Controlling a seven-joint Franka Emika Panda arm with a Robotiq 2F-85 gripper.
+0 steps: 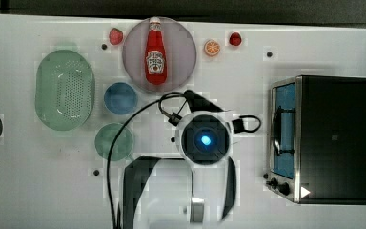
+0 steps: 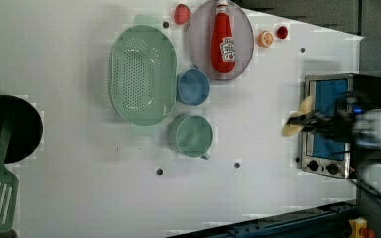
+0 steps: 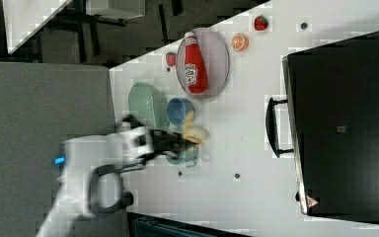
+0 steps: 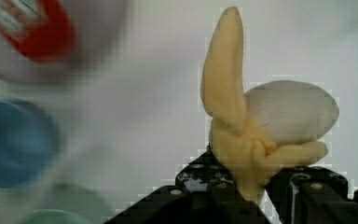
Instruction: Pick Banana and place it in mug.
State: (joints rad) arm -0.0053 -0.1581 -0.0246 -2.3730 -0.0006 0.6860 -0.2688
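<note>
A: One thing counts here: the gripper has its jaws narrowed around the stem end of the banana, so the fruit is clear of the table and riding with the arm.

B: Where is the mug?

A: In the top view it stands to the left of the arm's wrist, just below the blue cup and near the green basket. In the right view the banana hangs close by the mug, seemingly not yet centred over it.

B: So how should the carry go?

A: I'd judge it best to keep the grip firm and travel level until the banana sits squarely over the mug's opening. The loose peel flap sticks out, so it could catch the rim; lower straight down, then release.

B: Any risk nearby?

A: The blue cup is a close neighbour, easy to mistake.
</note>
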